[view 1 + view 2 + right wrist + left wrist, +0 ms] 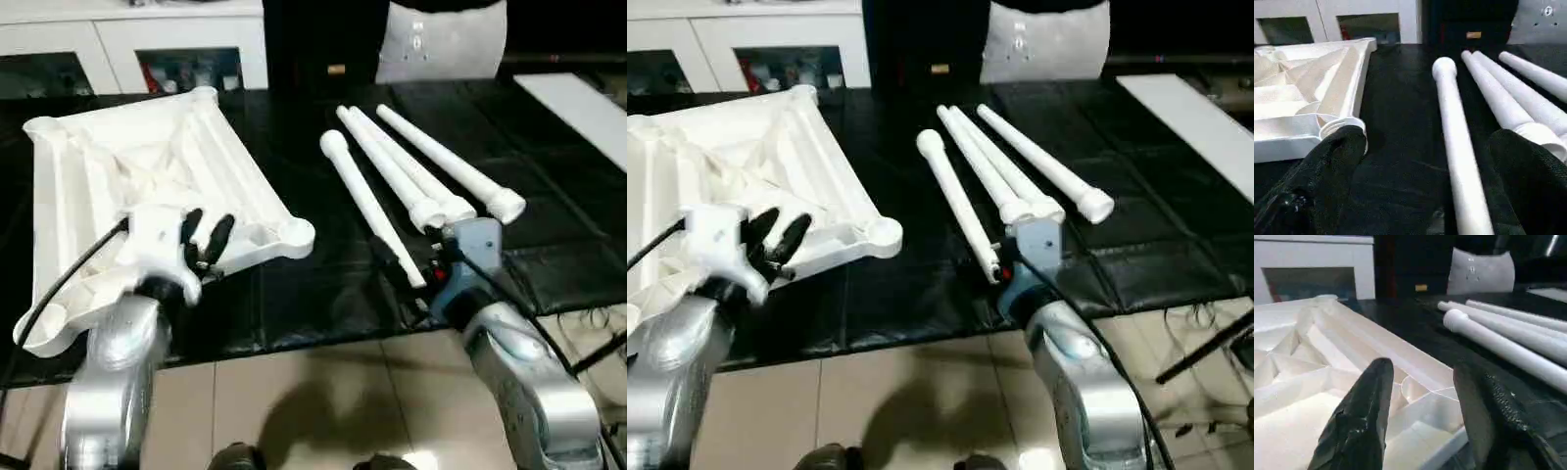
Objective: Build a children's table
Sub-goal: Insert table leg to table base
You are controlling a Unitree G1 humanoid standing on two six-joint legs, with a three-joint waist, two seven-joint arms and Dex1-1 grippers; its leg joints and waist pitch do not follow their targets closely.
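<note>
The right pincer (416, 276), fingers spread wide, straddles one leg (370, 204) whose near end it seems to hide; three more legs (416, 166) lie beside it. The left pincer (208, 238) gapes empty over the upturned table top (127, 166) on the black worktop (294, 176); white cabinets (127, 39) behind

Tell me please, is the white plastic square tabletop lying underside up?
Yes: the white plastic square tabletop shows its X-ribs and corner socket.
</note>
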